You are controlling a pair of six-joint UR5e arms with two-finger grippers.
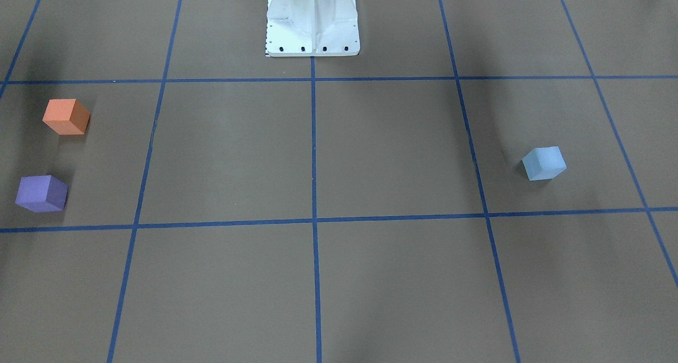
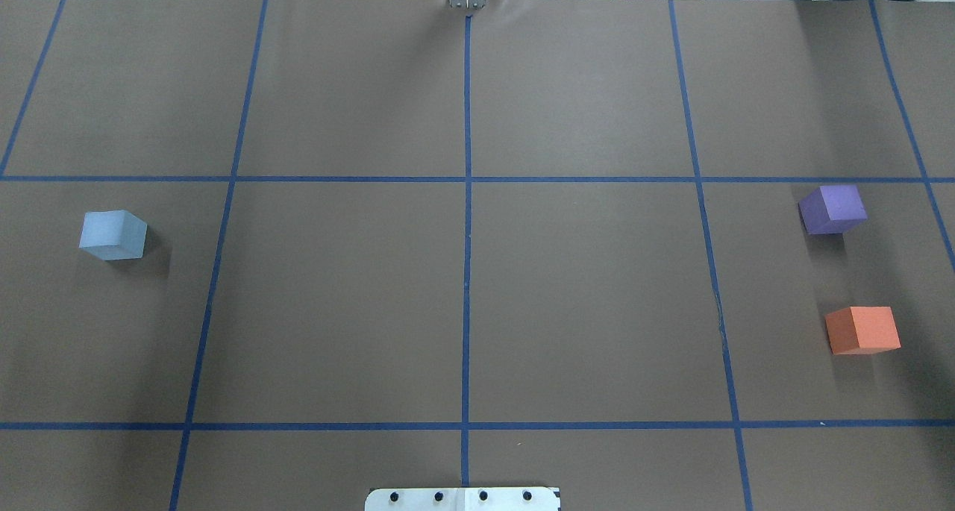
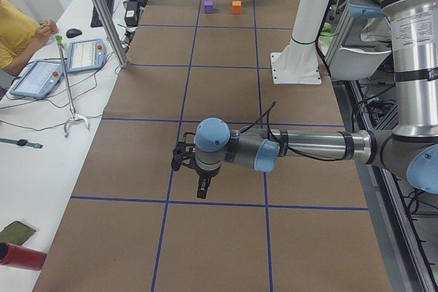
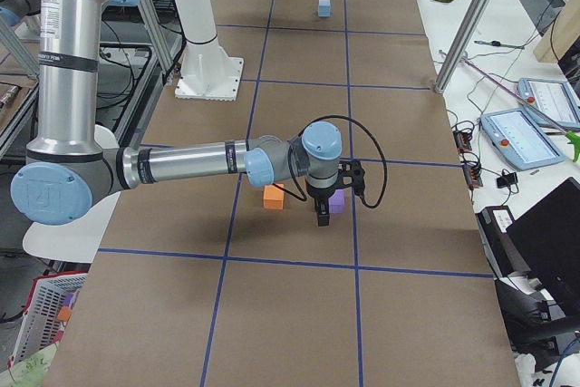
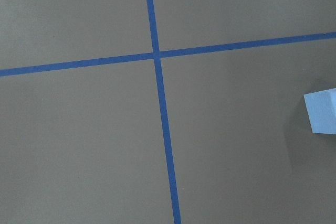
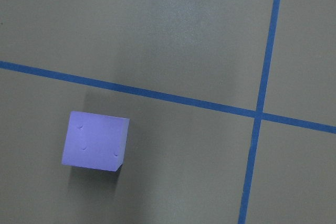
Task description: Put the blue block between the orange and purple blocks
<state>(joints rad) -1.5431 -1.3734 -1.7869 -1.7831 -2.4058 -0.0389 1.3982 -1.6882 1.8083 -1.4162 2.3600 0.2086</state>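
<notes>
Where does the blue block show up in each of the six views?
Front-facing: blue block right of centre.
Overhead: block far left.
Exterior left: not visible.
Exterior right: block at top, far end.
Left wrist: block cut by right edge.
Right wrist: not in it.
Landmark: white robot base on the centre tape line.

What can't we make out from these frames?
- Left claw, right claw: shown in side views only; open or shut unclear.
- Blue block: cut by the left wrist view's right edge; absent from exterior left.
- Orange block, purple block: partly behind the right arm in exterior right.
</notes>
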